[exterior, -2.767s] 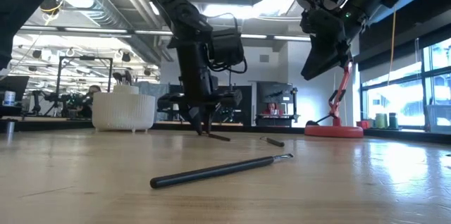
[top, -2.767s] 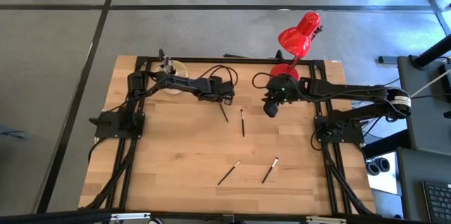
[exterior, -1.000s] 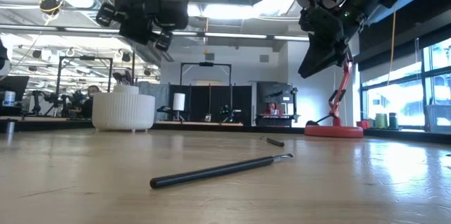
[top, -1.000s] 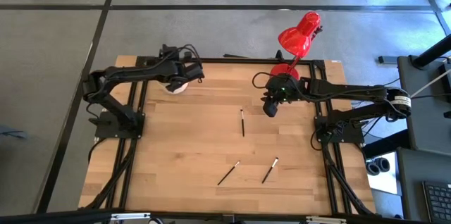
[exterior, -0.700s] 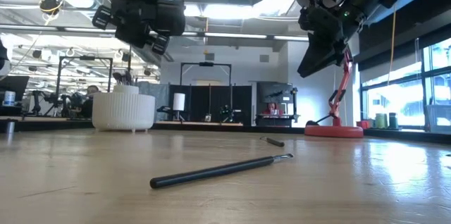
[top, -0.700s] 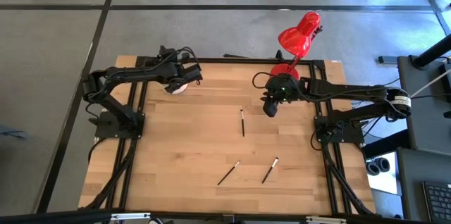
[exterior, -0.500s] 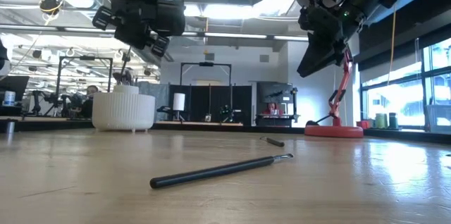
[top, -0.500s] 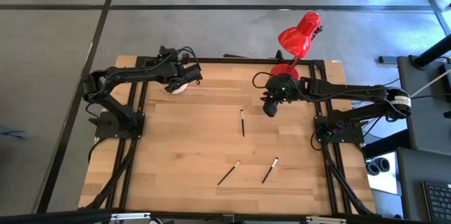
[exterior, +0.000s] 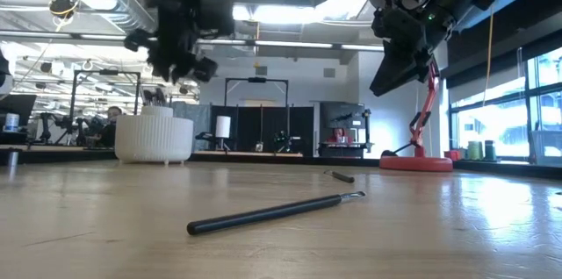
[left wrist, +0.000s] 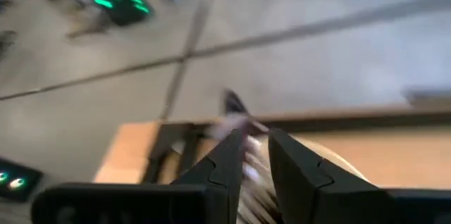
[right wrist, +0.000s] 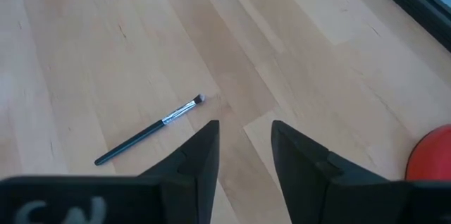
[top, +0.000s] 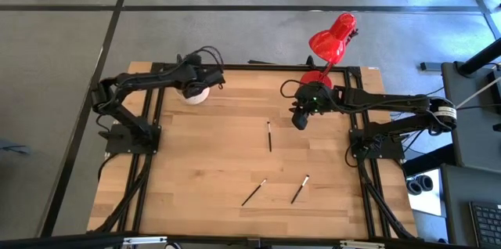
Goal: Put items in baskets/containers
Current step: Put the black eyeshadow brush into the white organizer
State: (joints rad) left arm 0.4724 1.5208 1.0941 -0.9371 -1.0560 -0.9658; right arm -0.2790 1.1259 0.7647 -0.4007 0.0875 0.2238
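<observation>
The left gripper point(top: 193, 84) hangs directly above the cream-white organiser point(exterior: 154, 139) at the table's point(top: 203, 171) far left corner, its jaws parted with a narrow gap and nothing clamped between them; brush tips point(exterior: 154, 98) stick up from the organiser below it. The right gripper point(right wrist: 243, 150), jaws apart and empty, hovers near the red lamp point(top: 332, 39), just beside 1 brush point(right wrist: 149, 131) on the table. 2 more brushes point(top: 254, 193) lie well apart from both grippers, toward the near edge.
</observation>
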